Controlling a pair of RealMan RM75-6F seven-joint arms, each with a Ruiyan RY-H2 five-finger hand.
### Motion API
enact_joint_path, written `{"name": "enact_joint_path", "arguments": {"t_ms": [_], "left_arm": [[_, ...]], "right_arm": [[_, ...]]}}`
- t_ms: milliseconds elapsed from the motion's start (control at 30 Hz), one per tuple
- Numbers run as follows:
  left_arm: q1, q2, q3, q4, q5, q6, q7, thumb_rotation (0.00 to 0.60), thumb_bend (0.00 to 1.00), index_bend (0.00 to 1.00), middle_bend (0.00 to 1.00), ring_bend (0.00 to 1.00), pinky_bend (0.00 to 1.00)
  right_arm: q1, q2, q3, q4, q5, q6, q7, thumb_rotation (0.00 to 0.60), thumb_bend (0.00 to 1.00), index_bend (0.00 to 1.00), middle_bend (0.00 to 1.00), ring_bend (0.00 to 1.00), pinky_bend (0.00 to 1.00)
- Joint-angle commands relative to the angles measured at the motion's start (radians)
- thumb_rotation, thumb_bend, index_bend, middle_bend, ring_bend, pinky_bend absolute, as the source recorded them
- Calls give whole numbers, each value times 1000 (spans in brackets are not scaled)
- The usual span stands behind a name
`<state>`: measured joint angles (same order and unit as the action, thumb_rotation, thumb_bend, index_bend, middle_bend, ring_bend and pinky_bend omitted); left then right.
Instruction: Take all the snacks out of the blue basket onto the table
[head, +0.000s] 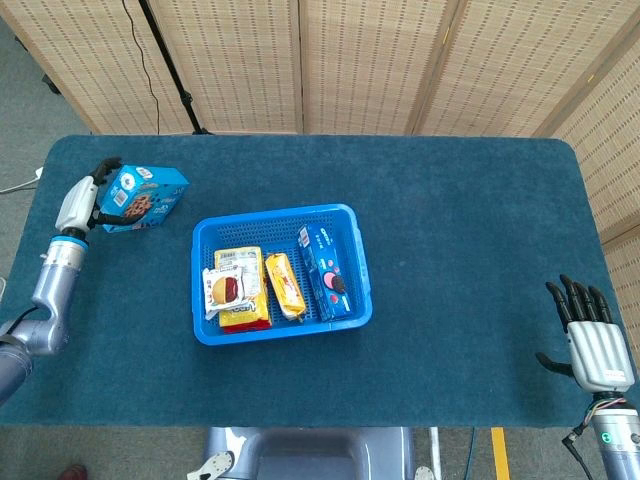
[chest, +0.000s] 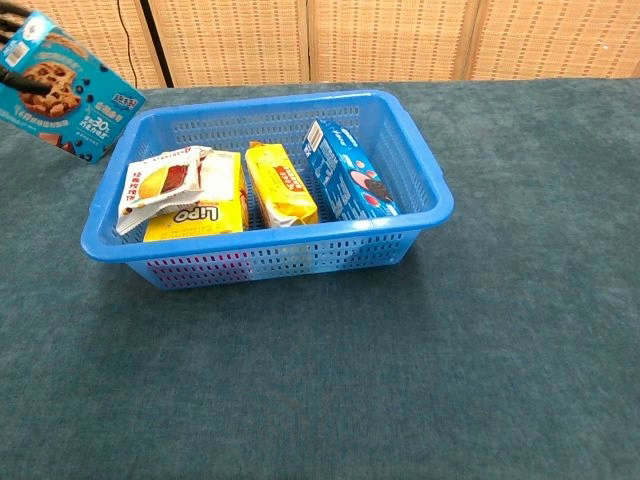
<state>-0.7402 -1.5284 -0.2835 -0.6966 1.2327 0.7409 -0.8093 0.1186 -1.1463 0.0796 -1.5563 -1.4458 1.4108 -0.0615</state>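
1. Blue basket (head: 355, 262) sits mid-table, holding a white-wrapped cake (head: 226, 288), yellow Lipo pack (chest: 205, 212), yellow bar (head: 284, 286) and blue cookie pack (head: 327, 271).
2. Cookie box (head: 142, 198), tilted, left of the basket, gripped by the left hand (head: 86, 199).
3. Right hand (head: 587, 330) empty, fingers spread, far right.

The cookie box (chest: 62, 92) at the left edge of the chest view carries "30%" in white on its blue front; the smaller print around it is too small to read. In the basket (chest: 300, 257), the yellow packet (chest: 205, 211) shows "LIPO", seen upside down. The print on the other wrappers and on the blue biscuit box (chest: 349, 182) is not legible.
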Motion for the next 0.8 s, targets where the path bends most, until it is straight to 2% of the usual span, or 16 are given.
{"name": "enact_joint_path", "arguments": {"t_ms": [33,233,433,633,800], "left_arm": [[20,47,7,-76,102,174,-106,600,0,0,0,0,0],[58,150,37,-243,202,343,-96,600,0,0,0,0,0],[81,222,76,-390,252,390,-10,600,0,0,0,0,0],[75,326,166,-600,338,340,227,600,0,0,0,0,0],[55,408,201,-788,313,226,361,600,0,0,0,0,0]], "right_arm": [[0,1,0,0,0,0,2,600,0,0,0,0,0],[3,1,-3,2,-6,-4,5,600,0,0,0,0,0],[4,2,-3,1,-6,-4,10,600,0,0,0,0,0],[4,3,-4,0,-5,-6,13,600,0,0,0,0,0],[3,4,-4,-1,-4,-4,17,600,0,0,0,0,0]]}}
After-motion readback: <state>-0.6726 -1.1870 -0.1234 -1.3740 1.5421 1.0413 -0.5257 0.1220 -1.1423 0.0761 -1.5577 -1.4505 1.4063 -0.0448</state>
